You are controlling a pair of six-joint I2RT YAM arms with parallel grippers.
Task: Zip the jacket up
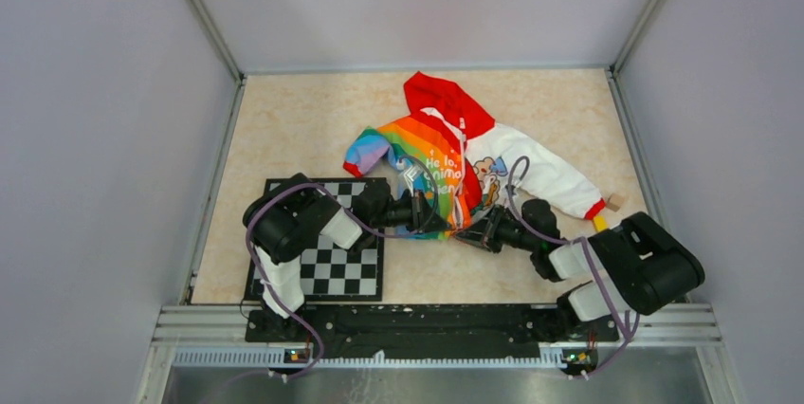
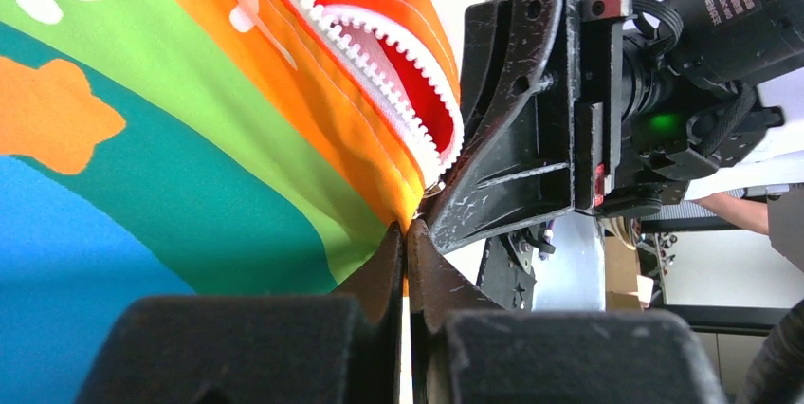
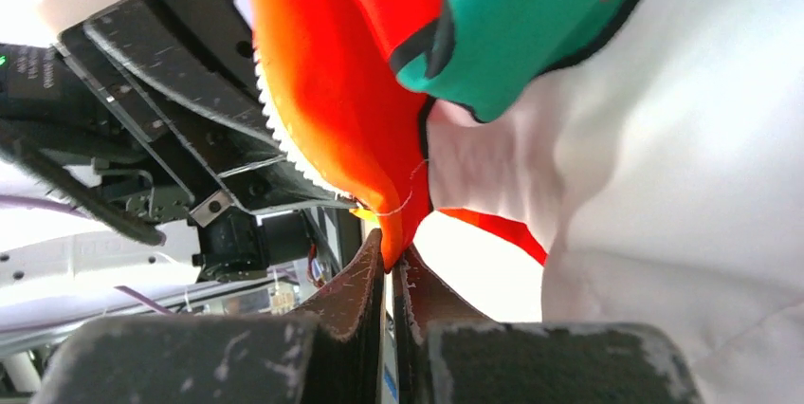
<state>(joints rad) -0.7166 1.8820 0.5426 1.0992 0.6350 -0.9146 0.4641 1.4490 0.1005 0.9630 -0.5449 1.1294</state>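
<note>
The jacket (image 1: pixel 446 153) lies in the middle of the table, red hood far, rainbow half left, white half right. My left gripper (image 1: pixel 446 217) is shut on the bottom hem of the rainbow half (image 2: pixel 284 167), right beside the white zipper teeth (image 2: pixel 379 72). My right gripper (image 1: pixel 465 233) is shut on the red-orange bottom edge of the other half (image 3: pixel 379 138). The two grippers meet tip to tip at the hem. The zipper stands open at the bottom in the left wrist view. The white half (image 3: pixel 664 186) hangs to the right in the right wrist view.
A black-and-white checkerboard mat (image 1: pixel 332 266) lies under the left arm. A small yellow and tan object (image 1: pixel 607 210) lies by the red cuff at the right. Grey walls close in the table on three sides.
</note>
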